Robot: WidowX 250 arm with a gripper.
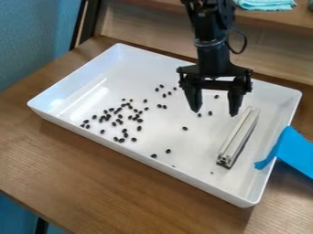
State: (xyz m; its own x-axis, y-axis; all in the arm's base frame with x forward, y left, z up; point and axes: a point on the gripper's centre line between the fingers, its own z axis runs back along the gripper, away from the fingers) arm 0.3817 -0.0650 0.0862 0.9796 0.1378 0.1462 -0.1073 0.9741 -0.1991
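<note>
The black gripper [214,109] hangs down over the right half of a white tray [147,165], its two fingers spread apart and nothing between them. Just right of and below it, a silver metal bar [237,138] with a dark underside lies slantwise in the tray. Small black beans [138,128] are scattered over the tray floor, most of them in the left and middle part. A few beans, such as a bean [210,113], lie near and behind the fingertips.
Blue tape [286,152] runs over the tray's right wall onto the wooden table [92,183]. A folded turquoise cloth [266,4] rests on the shelf at the top right. The tray's raised walls surround the bar and beans.
</note>
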